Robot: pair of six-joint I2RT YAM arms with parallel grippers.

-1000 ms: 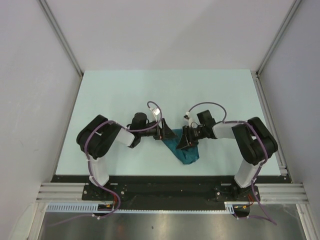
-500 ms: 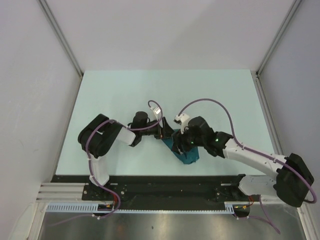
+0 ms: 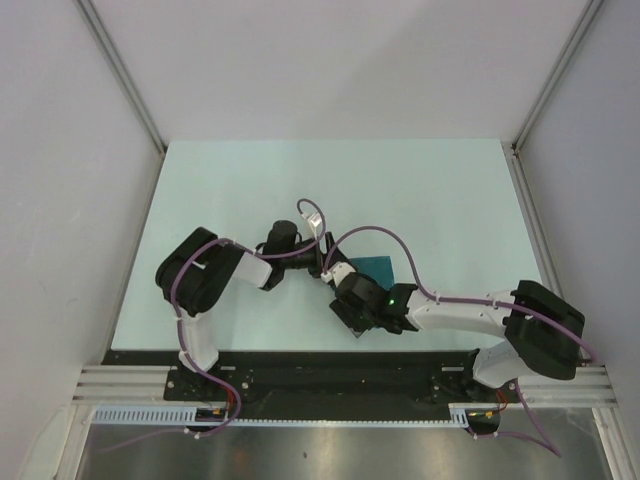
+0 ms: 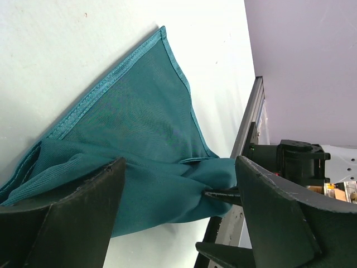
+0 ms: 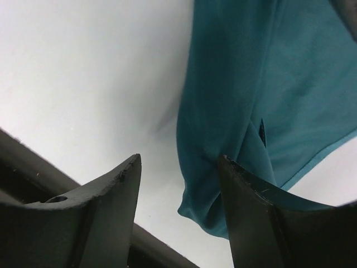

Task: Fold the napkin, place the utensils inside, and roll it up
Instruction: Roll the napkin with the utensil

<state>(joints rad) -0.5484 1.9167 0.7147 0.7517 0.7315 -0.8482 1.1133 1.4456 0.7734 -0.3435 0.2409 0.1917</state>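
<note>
The teal napkin [image 3: 377,267] lies bunched and loosely rolled on the pale table [image 3: 240,180], mostly hidden under both grippers in the top view. In the left wrist view the napkin [image 4: 139,139] shows a flat hemmed corner and a thick rolled fold. A thin dark tip [image 4: 222,195] pokes out of that fold; I cannot tell if it is the spoon's handle. No spoon bowl is visible. My left gripper [image 3: 325,264] [image 4: 179,162] is open, straddling the roll. My right gripper [image 3: 347,302] [image 5: 178,157] is open at the roll's end [image 5: 251,84], not holding it.
The table's black near edge rail [image 3: 330,360] runs just in front of the right gripper and shows as a dark strip [image 5: 33,162] in the right wrist view. Grey walls enclose the table on three sides. The right arm [image 3: 460,312] lies low along the near edge.
The right arm has swung round from the right side to lie low along the near edge, its gripper now at the napkin's near end. The left gripper has barely moved.
</note>
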